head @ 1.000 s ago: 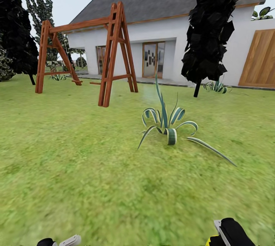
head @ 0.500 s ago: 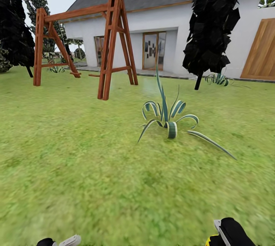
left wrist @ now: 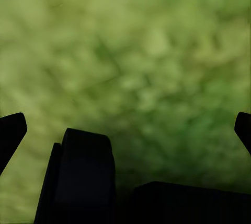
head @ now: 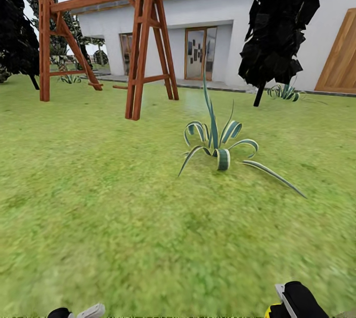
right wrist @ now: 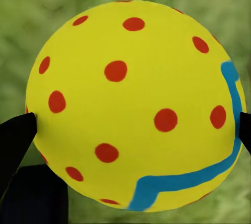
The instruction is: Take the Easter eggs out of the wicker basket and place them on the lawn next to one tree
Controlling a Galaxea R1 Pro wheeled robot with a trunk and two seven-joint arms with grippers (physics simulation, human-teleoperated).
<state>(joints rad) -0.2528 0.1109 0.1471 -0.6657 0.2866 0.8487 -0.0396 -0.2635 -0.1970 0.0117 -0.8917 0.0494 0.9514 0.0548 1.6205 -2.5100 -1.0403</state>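
The right gripper [right wrist: 133, 125] is clamped on one yellow Easter egg [right wrist: 133, 104], a dark fingertip [right wrist: 15, 140] pressed to each side and blurred lawn [right wrist: 31, 4] beyond it. The left gripper [left wrist: 125, 130] stands spread with nothing between its fingers, grass under it. Ahead of both, past a spiky striped plant [head: 216, 145] and a wooden swing frame [head: 143, 36], a dark columnar tree [head: 277, 26] stands before the white house [head: 217, 17]. The slim-trunked tree is evident ahead of the jaws, so the egg's drop spot likely lies that way.
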